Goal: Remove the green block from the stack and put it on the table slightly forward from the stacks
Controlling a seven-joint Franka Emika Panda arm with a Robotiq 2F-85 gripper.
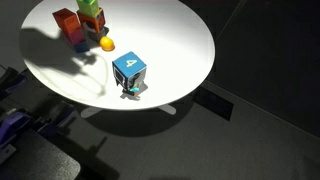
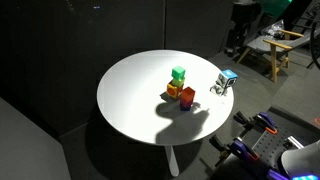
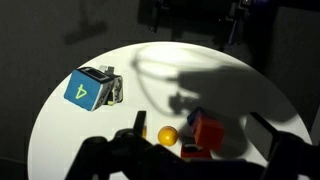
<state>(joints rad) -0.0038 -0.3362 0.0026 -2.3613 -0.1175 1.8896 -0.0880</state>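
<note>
Trouble lies in how closely things crowd: the green block (image 1: 88, 6) sits on top of the stack (image 1: 95, 22) with orange beneath it, toward the far left of the table (image 1: 170, 40), and the red-topped column stands just beside it. I cannot tell whether the 2 columns touch. My gripper (image 3: 198, 135) hangs above them with its fingers (image 3: 135, 135) spread wide and nothing between them. In the wrist view I make out only red and orange below, not the green cube. So I judge that a descent lined up from there could land off-centre, clip the neighbouring column and topple the stacks (image 1: 80, 25). The yellow ball (image 1: 107, 44) lies just beside them on the near side and could roll if nudged.
</note>
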